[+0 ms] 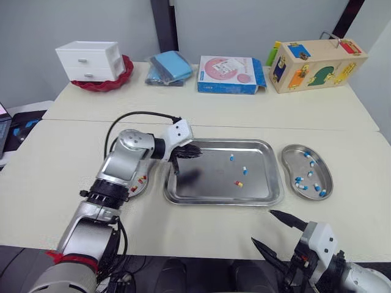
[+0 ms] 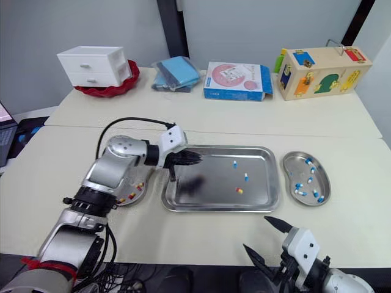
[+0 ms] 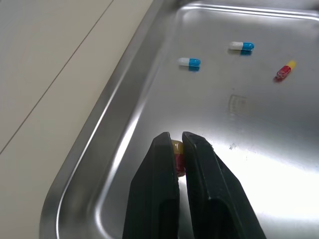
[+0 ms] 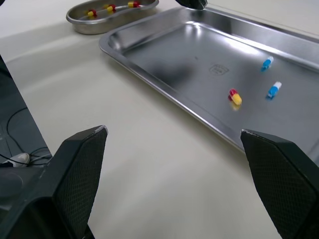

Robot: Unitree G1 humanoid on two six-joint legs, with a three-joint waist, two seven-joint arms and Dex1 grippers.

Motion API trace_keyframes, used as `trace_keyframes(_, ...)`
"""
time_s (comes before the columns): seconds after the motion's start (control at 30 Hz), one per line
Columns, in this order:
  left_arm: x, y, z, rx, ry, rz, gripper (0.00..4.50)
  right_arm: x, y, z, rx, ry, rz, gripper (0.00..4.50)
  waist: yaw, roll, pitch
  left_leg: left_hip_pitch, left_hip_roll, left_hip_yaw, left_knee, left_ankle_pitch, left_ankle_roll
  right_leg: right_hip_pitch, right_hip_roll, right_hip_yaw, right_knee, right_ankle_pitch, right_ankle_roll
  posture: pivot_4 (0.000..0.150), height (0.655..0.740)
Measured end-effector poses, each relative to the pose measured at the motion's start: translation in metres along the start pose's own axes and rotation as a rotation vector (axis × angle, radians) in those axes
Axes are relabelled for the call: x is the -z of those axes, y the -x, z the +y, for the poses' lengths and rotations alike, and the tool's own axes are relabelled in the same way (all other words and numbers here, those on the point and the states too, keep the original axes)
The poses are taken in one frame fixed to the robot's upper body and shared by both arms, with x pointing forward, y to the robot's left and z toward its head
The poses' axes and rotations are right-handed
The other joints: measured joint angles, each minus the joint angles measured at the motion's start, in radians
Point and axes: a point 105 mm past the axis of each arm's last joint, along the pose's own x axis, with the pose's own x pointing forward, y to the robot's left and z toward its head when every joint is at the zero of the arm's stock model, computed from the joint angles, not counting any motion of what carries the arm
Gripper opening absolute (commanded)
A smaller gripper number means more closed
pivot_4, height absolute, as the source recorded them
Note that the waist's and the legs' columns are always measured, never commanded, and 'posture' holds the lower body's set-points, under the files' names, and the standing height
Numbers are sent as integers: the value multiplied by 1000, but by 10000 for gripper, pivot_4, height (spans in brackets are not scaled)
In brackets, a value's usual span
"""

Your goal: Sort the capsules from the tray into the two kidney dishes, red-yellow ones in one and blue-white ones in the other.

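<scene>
1. Right gripper (image 1: 263, 227), at the lower right of the frame, hangs over the near edge of the table (image 1: 55, 165). Its two black fingers are spread wide and hold nothing.
2. Left gripper (image 3: 174, 135), centre-left of the frame, reaches over the left end of the steel tray (image 1: 223, 202). Its fingers are pinched on one red-yellow capsule (image 3: 177, 155), lifted well clear of the tray floor.
3. Three capsules lie loose in the right half of the tray: two blue-white capsules (image 1: 231, 157), and one loose red-yellow capsule (image 1: 239, 183) nearer the lower rim.
4. The left kidney dish (image 4: 99, 24) sits just beside the tray's left rim, partly behind the left arm. Three sorted red-yellow capsules (image 4: 109, 8) are visible in it.
5. The right kidney dish (image 1: 292, 160) lies just right of the tray. It holds sorted blue-white capsules (image 1: 299, 185), at least six, though they are too small for an exact count.
6. Four items line the far edge of the table across the top of the frame:
   - a white drawer unit (image 1: 88, 60) on a red bowl (image 1: 125, 72), upper left
   - a blue packet (image 1: 168, 67)
   - a pink-and-blue box (image 1: 229, 74)
   - a wooden toy box (image 1: 316, 64), upper right
</scene>
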Motion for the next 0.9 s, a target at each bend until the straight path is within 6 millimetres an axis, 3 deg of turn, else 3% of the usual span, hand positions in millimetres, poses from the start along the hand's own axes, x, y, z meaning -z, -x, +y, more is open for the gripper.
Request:
trace_keyframes(0.17, 4, 38, 6, -77, 55, 38, 3233, -2, -3, 2, -75, 10, 8, 45000, -1, 0, 0, 0, 0, 0, 0, 0, 0, 0, 0, 0, 0, 0, 0, 1500, 7400)
trace_keyframes(0.43, 43, 93, 8, -223, 206, 171, 3233, -4, -1, 12, -226, 28, 55, 45000, -2, 0, 0, 0, 0, -1, 0, 0, 0, 0, 0, -1, 0, 0, 0, 1500, 7400)
trace_keyframes(0.63, 71, 117, 2, -274, 271, 254, 3233, -11, -3, 7, -248, 47, 33, 45000, 0, 0, 0, 0, 0, -1, 0, 0, 0, 0, 0, -1, 0, 0, 0, 1500, 7400)
trace_keyframes(0.77, 77, 116, -3, -258, 308, 249, 11831, -10, -5, 2, -245, 47, 30, 45000, 3, -1, 0, 0, 0, -1, 0, 0, 0, 0, 0, -2, 0, 0, 0, 1500, 7400)
trace_keyframes(0.9, 78, 121, -5, -232, 367, 225, 25120, -9, -6, 1, -242, 42, 31, 45000, -1, -1, 0, 0, 0, -1, 0, 0, 0, 0, 0, -2, 0, 0, 0, 1500, 7400)
